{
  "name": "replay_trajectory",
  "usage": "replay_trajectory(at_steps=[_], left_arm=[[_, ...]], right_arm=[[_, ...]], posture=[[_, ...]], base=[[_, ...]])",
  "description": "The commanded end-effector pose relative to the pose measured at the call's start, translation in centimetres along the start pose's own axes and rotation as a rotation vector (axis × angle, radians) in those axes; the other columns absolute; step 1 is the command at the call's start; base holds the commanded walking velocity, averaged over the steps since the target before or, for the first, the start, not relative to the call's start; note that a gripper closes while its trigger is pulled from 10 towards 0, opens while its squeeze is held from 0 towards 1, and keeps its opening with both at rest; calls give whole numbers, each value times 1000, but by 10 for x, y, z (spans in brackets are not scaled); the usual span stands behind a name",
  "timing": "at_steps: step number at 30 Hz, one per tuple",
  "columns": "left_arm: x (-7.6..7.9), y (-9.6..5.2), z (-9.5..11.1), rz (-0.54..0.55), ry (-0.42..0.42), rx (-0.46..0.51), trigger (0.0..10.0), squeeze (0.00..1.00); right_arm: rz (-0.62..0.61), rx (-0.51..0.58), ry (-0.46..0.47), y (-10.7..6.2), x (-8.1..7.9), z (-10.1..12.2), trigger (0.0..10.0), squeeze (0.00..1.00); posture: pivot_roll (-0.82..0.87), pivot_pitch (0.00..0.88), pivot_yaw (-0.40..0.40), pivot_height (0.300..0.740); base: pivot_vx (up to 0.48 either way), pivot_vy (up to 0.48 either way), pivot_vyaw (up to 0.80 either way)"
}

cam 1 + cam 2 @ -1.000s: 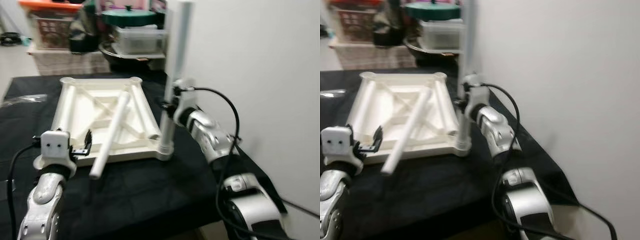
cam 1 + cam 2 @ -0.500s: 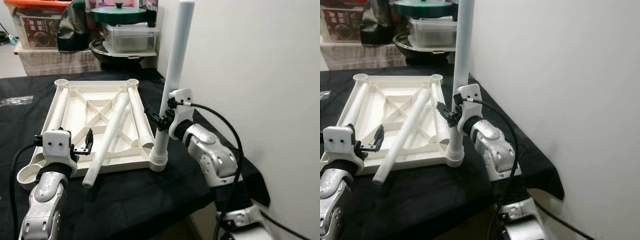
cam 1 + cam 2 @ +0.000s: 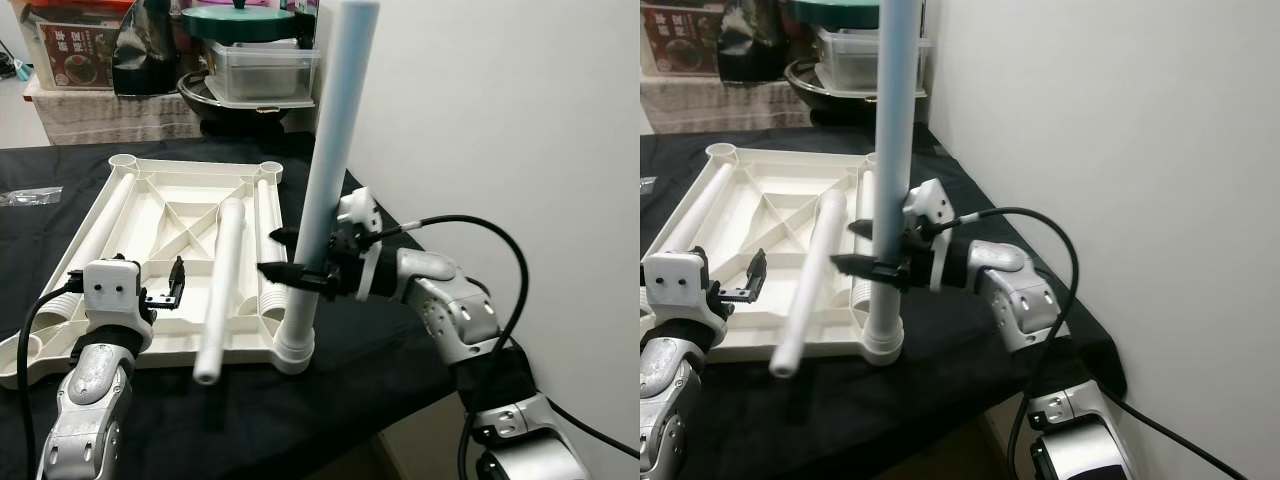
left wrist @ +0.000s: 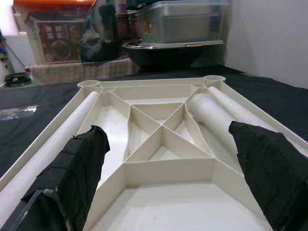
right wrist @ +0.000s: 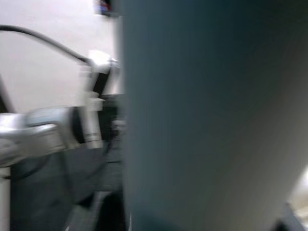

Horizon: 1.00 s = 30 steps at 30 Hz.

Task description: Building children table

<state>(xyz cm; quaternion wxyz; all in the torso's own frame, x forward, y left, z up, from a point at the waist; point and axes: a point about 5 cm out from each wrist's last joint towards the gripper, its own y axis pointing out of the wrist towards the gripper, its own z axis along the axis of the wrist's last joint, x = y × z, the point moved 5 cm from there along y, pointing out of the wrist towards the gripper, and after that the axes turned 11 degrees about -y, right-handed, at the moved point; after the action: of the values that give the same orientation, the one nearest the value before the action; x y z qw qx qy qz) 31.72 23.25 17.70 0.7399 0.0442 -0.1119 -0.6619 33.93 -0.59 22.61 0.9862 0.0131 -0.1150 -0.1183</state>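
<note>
A white children's tabletop (image 3: 190, 165) lies upside down on the black-clothed table (image 3: 330, 400). One white leg (image 3: 335, 120) stands upright in its near right corner socket (image 3: 293, 347). My right gripper (image 3: 267, 252) reaches in from the right, and its two fingers clasp this leg low down, one on each side. A loose leg (image 3: 222, 290) lies slanted across the ribs, its end past the near rim. Two more legs (image 3: 105, 215) rest along the side rims. My left gripper (image 4: 168, 137) hovers open at the near left edge, holding nothing.
Behind the table stand a clear lidded box (image 3: 265, 70), a green-lidded pot (image 3: 250, 20) and a printed box (image 3: 75, 55). A white wall (image 3: 500, 120) runs close along the right. A small plastic bag (image 3: 30, 196) lies far left on the cloth.
The view has shifted. My right arm has swung round, so its fingers now point left across the upright leg. The left gripper stays put.
</note>
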Motion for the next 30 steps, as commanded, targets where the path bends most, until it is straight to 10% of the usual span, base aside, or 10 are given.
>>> replay_trajectory(at_steps=[1,6,9,17,18,20,21,25,26,30], left_arm=[[1,-3,-2,1,6,-5,10000,0],[0,-4,-3,3,8,-9,10000,0],[2,-3,-5,-2,6,-13,10000,0],[2,-3,-6,-4,5,-17,10000,0],[2,-3,-6,-4,5,-17,10000,0],[2,-3,-6,-4,5,-17,10000,0],[2,-3,-6,-5,5,-18,10000,0],[2,-2,-6,-5,5,-17,10000,0],[2,-2,-6,-6,4,-17,10000,0],[3,-1,-6,-7,3,-16,10000,0]], right_arm=[[-38,-55,33,5,2,-14,0,0],[-405,-280,90,-4,40,-54,0,0],[-977,-497,138,-65,81,-88,0,0],[-1203,-511,184,-101,62,-85,0,0],[-1149,-463,204,-90,59,-80,4941,0],[-1118,-432,219,-83,57,-76,4941,0],[-1046,-363,217,-70,53,-66,10000,0],[-890,-237,223,-47,43,-44,10000,0],[-871,-187,205,-45,43,-34,10000,1000],[-751,-132,153,-37,40,-16,10000,1000]], posture=[[130,0,-149,740],[118,0,-142,740],[109,0,-140,740],[101,0,-133,740],[101,0,-133,740],[101,0,-133,740],[91,0,-129,740],[90,0,-128,740],[89,0,-128,740],[93,0,-131,740]], base=[[0,0,0],[0,0,0],[0,0,0],[0,0,0],[0,0,0],[0,0,0],[0,0,0],[0,0,0],[0,0,0],[0,0,0]])
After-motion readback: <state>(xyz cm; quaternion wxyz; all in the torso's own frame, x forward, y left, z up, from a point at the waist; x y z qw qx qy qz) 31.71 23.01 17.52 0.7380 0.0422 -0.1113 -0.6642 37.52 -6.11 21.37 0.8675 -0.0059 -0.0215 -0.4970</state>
